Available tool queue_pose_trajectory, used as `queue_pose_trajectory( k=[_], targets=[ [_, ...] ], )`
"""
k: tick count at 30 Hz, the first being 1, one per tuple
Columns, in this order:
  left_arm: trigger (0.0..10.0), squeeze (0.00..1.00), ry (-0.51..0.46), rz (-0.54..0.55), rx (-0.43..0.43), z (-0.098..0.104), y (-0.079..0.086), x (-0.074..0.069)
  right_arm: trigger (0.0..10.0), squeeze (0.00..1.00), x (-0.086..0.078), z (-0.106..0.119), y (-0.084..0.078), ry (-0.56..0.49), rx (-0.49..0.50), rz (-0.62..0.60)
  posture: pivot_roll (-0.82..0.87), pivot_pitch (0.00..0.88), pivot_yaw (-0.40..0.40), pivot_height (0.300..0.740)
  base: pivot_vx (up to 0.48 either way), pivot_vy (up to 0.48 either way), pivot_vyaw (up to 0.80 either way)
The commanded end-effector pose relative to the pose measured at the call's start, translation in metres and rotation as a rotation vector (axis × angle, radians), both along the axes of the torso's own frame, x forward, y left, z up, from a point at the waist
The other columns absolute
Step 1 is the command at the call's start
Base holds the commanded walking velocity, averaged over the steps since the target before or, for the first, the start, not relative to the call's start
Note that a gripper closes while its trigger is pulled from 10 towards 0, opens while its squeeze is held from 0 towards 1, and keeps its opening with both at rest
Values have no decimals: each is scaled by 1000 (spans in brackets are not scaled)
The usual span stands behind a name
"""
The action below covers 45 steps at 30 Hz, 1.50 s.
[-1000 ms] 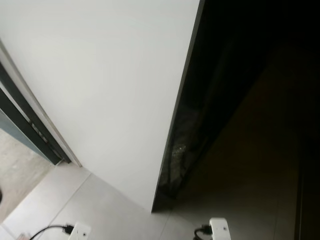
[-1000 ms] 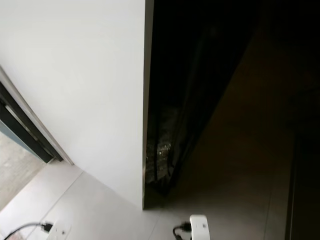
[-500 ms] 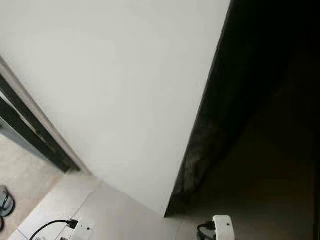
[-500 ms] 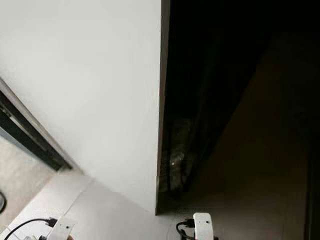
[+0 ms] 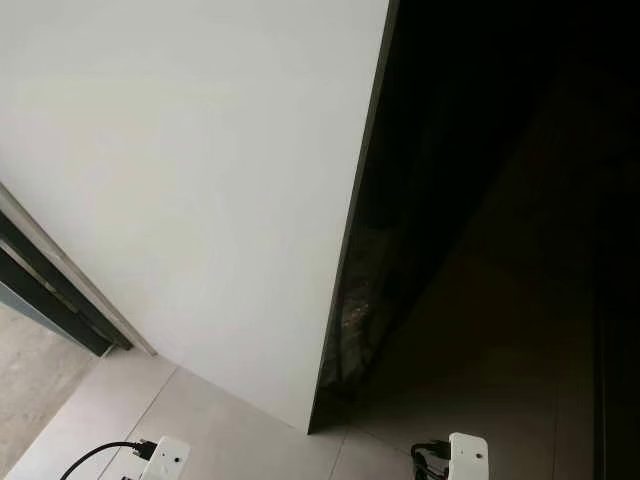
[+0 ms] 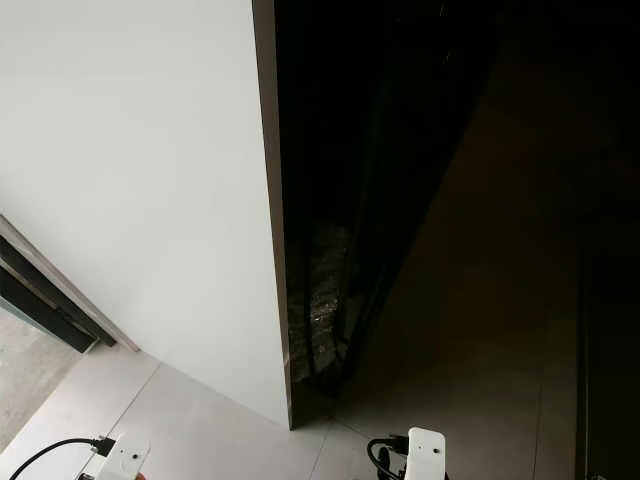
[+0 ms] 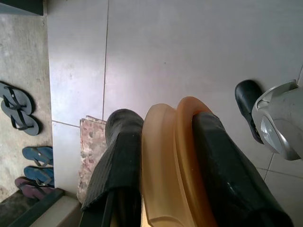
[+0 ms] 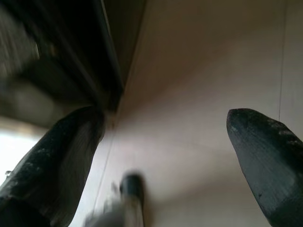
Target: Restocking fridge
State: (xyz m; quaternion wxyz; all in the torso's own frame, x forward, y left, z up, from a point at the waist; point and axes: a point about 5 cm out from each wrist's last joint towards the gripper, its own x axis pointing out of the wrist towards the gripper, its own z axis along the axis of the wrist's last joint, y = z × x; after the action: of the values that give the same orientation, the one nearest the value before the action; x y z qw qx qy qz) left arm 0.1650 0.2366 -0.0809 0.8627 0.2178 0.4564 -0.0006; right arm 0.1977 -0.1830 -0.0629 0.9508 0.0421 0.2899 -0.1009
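Clamped between the left gripper [image 7: 165, 156] fingers are two stacked orange plastic rims, perhaps plates [image 7: 173, 165], held above the pale tiled floor [image 7: 189, 52]. Right gripper [image 8: 161, 156] fingers stand wide apart near the dark fridge opening [image 5: 480, 180], beside its white side [image 5: 200, 180].

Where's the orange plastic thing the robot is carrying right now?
In the left wrist view, the translucent orange curved plastic piece sits clamped between the left tool's two black fingers, above the pale tiled floor.

Dark gap [image 5: 470, 180] beside the white panel [image 5: 200, 180] perhaps hides shelving.
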Motion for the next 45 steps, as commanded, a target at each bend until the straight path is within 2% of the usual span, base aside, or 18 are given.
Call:
queue_pose_trajectory(
  k=[1, 4, 9, 13, 14, 18, 20, 24, 28, 29, 31, 35, 40, 45],
  targets=[
    [10000, 0, 34, 3, 4, -4, 1, -9, 10000, 0, 32, 33, -6, -221, -44, 7, 94, 122, -43, 740, 0, 0, 0],
    [10000, 0, 32, 3, 3, -4, 0, -8, 10000, 0, 33, 40, -2, -288, -48, 38, 91, 122, -44, 740, 0, 0, 0],
    [10000, 0, 30, 1, 1, -4, -2, -7, 10000, 0, 30, 41, -1, -311, -39, 50, 83, 121, -49, 740, 0, 0, 0],
    [10000, 0, 30, 1, -1, -4, -2, -8, 10000, 0, 21, 46, 2, -355, -83, 115, 81, 118, -54, 740, 0, 0, 0],
    [10000, 0, 32, 4, 0, -4, -2, -8, 10000, 0, 18, 49, 4, -370, -110, 168, 81, 119, -56, 740, 0, 0, 0],
    [10000, 0, 35, 6, 1, -5, -1, -10, 10000, 0, 16, 58, 10, -428, -79, 207, 77, 119, -61, 740, 0, 0, 0],
    [10000, 0, 38, 6, 1, -5, -1, -10, 10000, 0, 17, 62, 21, -432, 9, 306, 69, 119, -61, 740, 0, 0, 0],
    [10000, 0, 38, 4, -2, -6, -3, -10, 10000, 0, 20, 71, 22, -462, 21, 351, 68, 120, -62, 740, 0, 0, 0],
    [10000, 0, 36, 4, -6, -6, -5, -9, 10000, 0, 33, 86, 17, -510, 5, 341, 67, 117, -63, 740, 0, 0, 0],
    [10000, 0, 36, 4, -7, -6, -5, -9, 10000, 706, 37, 92, 17, -529, 12, 344, 67, 116, -64, 740, 0, 0, 0],
    [10000, 0, 36, 4, -7, -6, -5, -9, 10000, 1000, 41, 100, 18, -544, 19, 356, 66, 115, -63, 740, 0, 0, 0],
    [10000, 0, 39, 7, -9, -6, -6, -10, 10000, 1000, 49, 116, 30, -584, 66, 437, 69, 114, -66, 740, 0, 0, 0],
    [10000, 0, 39, 9, -10, -6, -6, -10, 10000, 1000, 49, 121, 37, -581, 103, 489, 64, 115, -66, 740, 0, 0, 0],
    [10000, 0, 42, 8, -12, -7, -8, -10, 10000, 1000, 55, 126, 33, -579, 59, 480, 64, 115, -68, 740, 0, 0, 0]
  ],
)
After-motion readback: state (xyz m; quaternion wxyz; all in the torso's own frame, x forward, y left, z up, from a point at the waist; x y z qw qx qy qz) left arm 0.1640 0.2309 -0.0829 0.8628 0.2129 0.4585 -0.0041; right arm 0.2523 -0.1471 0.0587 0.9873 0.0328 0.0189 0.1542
